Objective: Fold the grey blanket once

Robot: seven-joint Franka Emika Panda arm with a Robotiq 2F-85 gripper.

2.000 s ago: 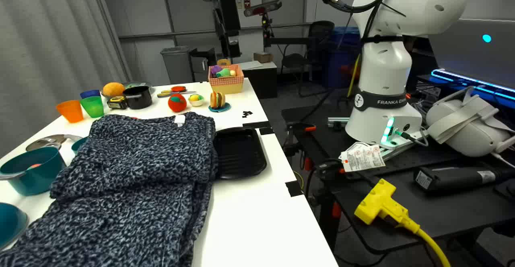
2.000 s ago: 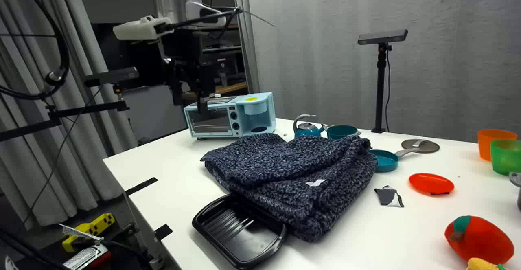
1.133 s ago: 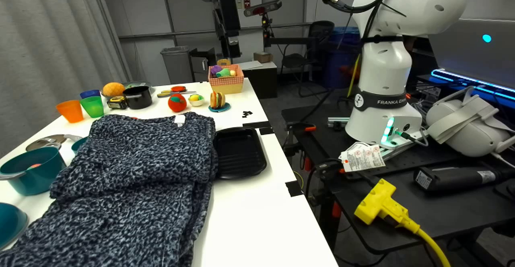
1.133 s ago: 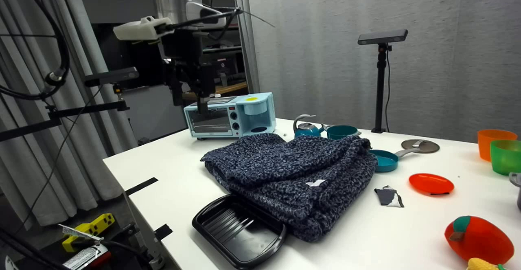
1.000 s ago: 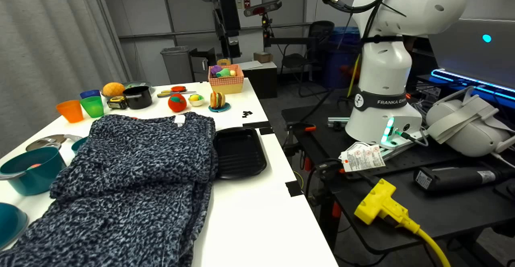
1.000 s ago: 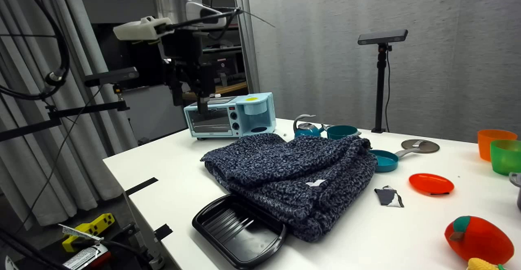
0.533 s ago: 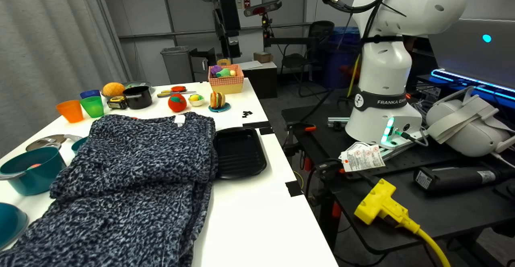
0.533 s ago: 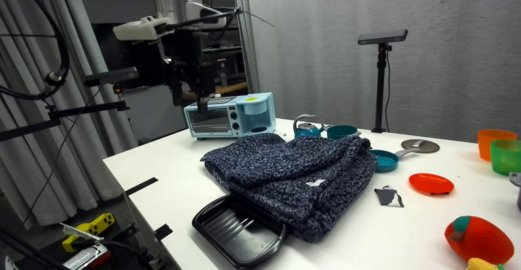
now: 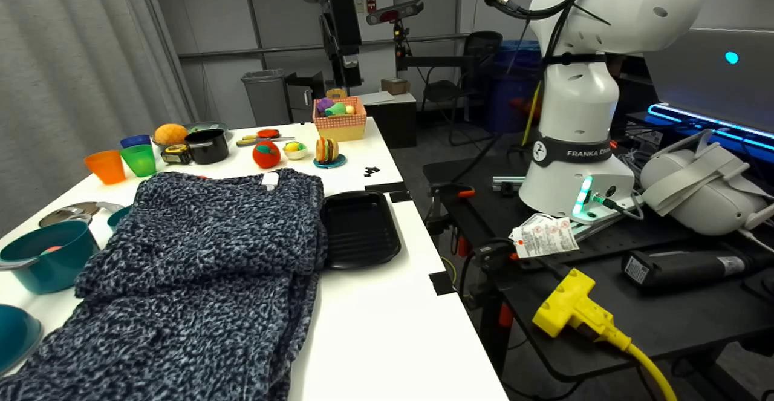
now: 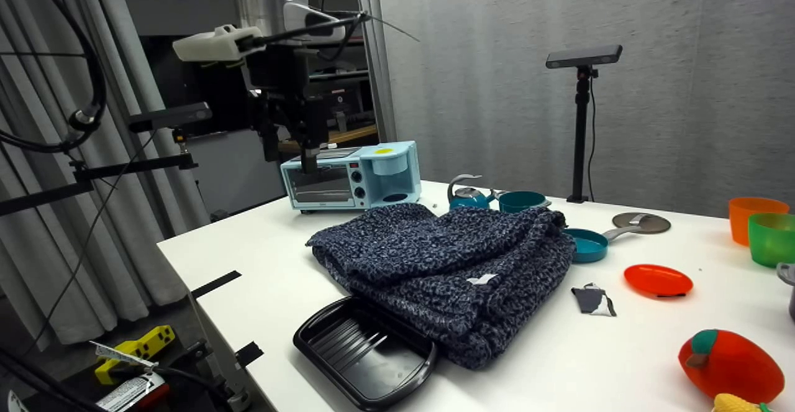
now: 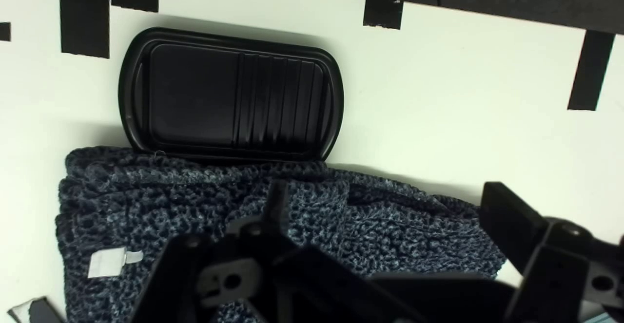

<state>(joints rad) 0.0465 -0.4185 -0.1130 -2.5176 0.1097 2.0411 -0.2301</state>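
Note:
The grey blanket (image 10: pixel 435 244), dark grey-blue with white speckles, lies on the table in a thick folded heap with its layers stacked. It also shows large in an exterior view (image 9: pixel 199 286) and in the wrist view (image 11: pixel 409 235). A white tag (image 11: pixel 107 262) sits on one end of it. My gripper (image 10: pixel 289 157) hangs high above the table, apart from the blanket. In the wrist view its two fingers (image 11: pixel 387 189) are spread wide with nothing between them. The gripper's lower part hides some of the blanket there.
A black tray (image 10: pixel 366 353) touches the blanket's edge. A light blue toaster oven (image 10: pixel 354 176) stands beyond the blanket. Teal pots (image 9: pixel 51 256), a teal pan (image 10: pixel 587 244), a red plate (image 10: pixel 658 279) and cups (image 9: pixel 106 166) stand around it. Camera stands (image 10: pixel 582 132) rise at the edges.

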